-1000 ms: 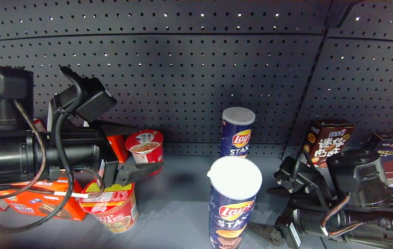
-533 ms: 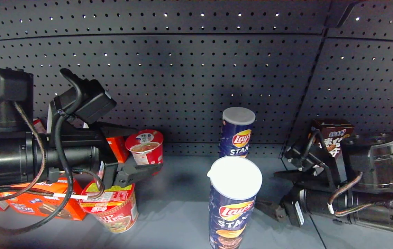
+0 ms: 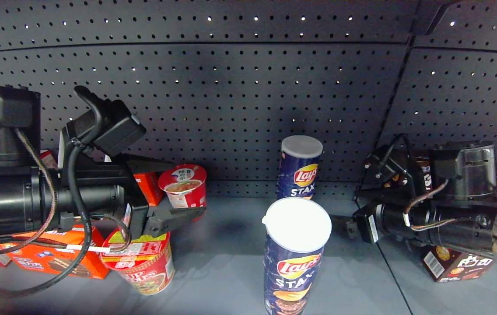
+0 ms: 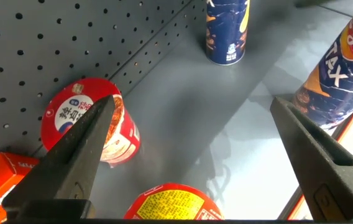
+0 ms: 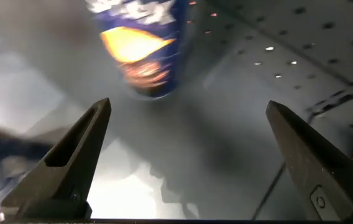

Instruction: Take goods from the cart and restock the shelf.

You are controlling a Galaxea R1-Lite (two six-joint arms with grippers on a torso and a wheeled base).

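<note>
Two blue chip cans stand upright on the grey shelf (image 3: 231, 262), one at the front (image 3: 296, 253) and one at the back (image 3: 300, 168). My right gripper (image 3: 345, 222) hovers just right of the front can, apart from it. The right wrist view shows this gripper (image 5: 187, 106) open and empty, with a blurred chip can (image 5: 142, 50) ahead of it. My left gripper (image 3: 187, 188) is open above the shelf's left side, in front of a red noodle cup (image 3: 185, 186). In the left wrist view my left gripper (image 4: 192, 99) holds nothing; the noodle cup (image 4: 89, 130) and both cans (image 4: 226, 31) (image 4: 344, 74) lie beyond.
A second noodle cup (image 3: 143, 262) and an orange box (image 3: 51, 256) sit under my left arm. A brown snack box (image 3: 454, 264) lies on the shelf below my right arm. The pegboard back wall (image 3: 231, 87) closes the rear. Bare shelf lies between the noodle cups and the cans.
My right arm has risen and moved toward the back wall, uncovering the brown box beneath it. My left arm has barely moved.
</note>
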